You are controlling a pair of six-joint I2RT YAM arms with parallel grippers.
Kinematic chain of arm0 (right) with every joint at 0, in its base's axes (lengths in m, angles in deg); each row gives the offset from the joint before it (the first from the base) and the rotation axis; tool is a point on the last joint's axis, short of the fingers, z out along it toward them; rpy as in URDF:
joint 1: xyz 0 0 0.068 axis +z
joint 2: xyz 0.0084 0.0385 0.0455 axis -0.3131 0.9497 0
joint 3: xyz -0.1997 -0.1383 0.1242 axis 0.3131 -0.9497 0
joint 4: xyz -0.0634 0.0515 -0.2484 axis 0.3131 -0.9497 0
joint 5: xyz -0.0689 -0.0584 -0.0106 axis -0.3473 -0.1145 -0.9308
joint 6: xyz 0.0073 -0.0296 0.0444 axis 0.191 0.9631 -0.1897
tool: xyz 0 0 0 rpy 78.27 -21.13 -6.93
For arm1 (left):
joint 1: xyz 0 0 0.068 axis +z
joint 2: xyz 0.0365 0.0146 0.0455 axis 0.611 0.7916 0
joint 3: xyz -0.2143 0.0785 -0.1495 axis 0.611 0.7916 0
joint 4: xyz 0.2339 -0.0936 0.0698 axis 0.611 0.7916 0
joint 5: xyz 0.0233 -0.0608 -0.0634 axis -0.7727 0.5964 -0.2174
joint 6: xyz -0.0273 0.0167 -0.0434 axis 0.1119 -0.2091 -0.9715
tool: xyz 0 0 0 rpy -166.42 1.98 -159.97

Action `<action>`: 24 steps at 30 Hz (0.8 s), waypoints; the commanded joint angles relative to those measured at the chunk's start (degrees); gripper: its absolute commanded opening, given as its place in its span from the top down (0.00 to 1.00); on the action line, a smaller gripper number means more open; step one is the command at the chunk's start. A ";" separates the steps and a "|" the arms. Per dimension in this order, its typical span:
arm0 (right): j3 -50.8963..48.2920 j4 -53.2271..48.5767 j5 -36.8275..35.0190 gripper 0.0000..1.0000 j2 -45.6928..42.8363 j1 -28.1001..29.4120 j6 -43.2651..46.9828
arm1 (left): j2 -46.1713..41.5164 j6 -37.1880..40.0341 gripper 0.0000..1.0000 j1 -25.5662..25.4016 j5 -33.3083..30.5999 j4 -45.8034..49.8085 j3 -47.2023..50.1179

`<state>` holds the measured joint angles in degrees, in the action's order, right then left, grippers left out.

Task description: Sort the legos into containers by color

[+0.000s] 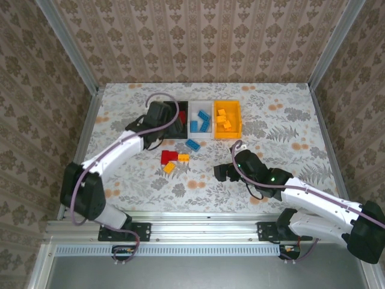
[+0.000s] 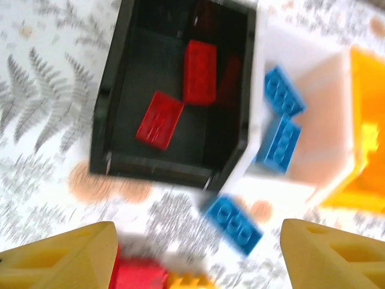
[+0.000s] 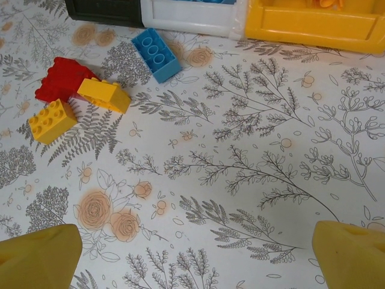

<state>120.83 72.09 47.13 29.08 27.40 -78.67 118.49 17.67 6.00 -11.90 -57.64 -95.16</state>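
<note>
The yellow fingertips [image 2: 66, 259] of the left end effector [image 2: 198, 256] are spread wide, and nothing is held between them. Just ahead, between the fingers, a loose blue rectangular plastic brick [image 2: 233, 223] lies on the floral-patterned counter [image 2: 48, 90]. Further ahead a black open-topped plastic bin [image 2: 108, 120] is seen with at least two red plastic bricks [image 2: 199, 71] inside. To its right a white plastic bin [image 2: 325, 78] holds three blue plastic bricks [image 2: 280, 143], and an orange-yellow plastic bin [image 2: 361, 180] stands beyond that. A loose red plastic brick [image 2: 138, 274] is seen beside the left finger.

The right end effector [image 3: 195, 253] is likewise spread open and empty above bare counter. Ahead and to its left, two loose orange-yellow plastic bricks [image 3: 103, 94] lie against the loose red plastic brick. The loose blue rectangular plastic brick lies further ahead, near the bins.
</note>
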 commanded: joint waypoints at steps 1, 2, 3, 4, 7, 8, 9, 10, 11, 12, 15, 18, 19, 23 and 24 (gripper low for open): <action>0.75 0.73 0.32 0.00 2.08 0.32 -0.59 | -1.14 3.89 0.27 -0.59 -2.46 3.65 7.66; 1.00 1.18 0.60 0.00 2.89 0.32 -0.63 | -1.61 3.43 0.30 -0.60 -3.29 4.16 9.67; 1.29 1.52 0.97 0.00 3.73 0.32 -0.63 | -1.98 3.23 0.32 -0.60 -3.79 3.91 11.65; 1.53 1.94 1.32 0.00 4.44 0.37 -0.69 | -2.32 3.16 0.34 -0.64 -3.76 3.12 13.36; 2.36 2.83 2.43 0.00 6.36 0.38 -1.00 | -1.87 4.93 0.35 -1.03 -1.99 -0.44 16.70; 2.69 2.80 2.56 0.00 6.93 0.44 -1.03 | -1.30 5.84 0.34 -1.17 -0.89 -1.11 16.80; 2.96 2.72 2.57 0.00 7.31 0.54 -1.03 | -0.54 6.48 0.32 -1.21 -0.07 -1.14 16.54; 3.16 2.69 2.64 0.00 7.54 0.62 -1.04 | 0.25 6.80 0.31 -1.21 0.03 -0.85 16.15; 3.32 2.65 2.61 0.00 7.71 0.67 -1.02 | 1.20 7.19 0.30 -1.30 -0.07 -0.61 15.78; 3.42 2.64 2.57 0.00 7.80 0.71 -1.02 | 2.09 7.31 0.31 -1.30 -0.68 -0.34 15.55; 3.77 2.51 2.48 0.00 8.07 0.89 -1.02 | 4.12 7.09 0.34 -1.31 -2.94 0.51 15.17; 4.11 2.34 2.45 0.00 8.22 0.98 -1.01 | 6.23 7.43 0.38 -1.30 -3.87 0.26 14.88; 4.28 2.19 2.32 0.00 8.22 0.95 -0.86 | 6.99 7.44 0.39 -1.30 -4.32 0.44 14.54; 4.40 2.08 2.26 0.00 8.25 1.03 -0.71 | 9.40 7.27 0.40 -0.83 -5.81 -1.08 13.76; 4.39 1.97 2.23 0.00 8.23 1.10 -0.76 | 9.79 7.35 0.41 -0.57 -5.78 -1.81 13.64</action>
<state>123.56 74.19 48.92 36.93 28.04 -78.85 126.51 23.85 5.09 -15.49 -59.28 -80.75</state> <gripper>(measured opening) 0.999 0.595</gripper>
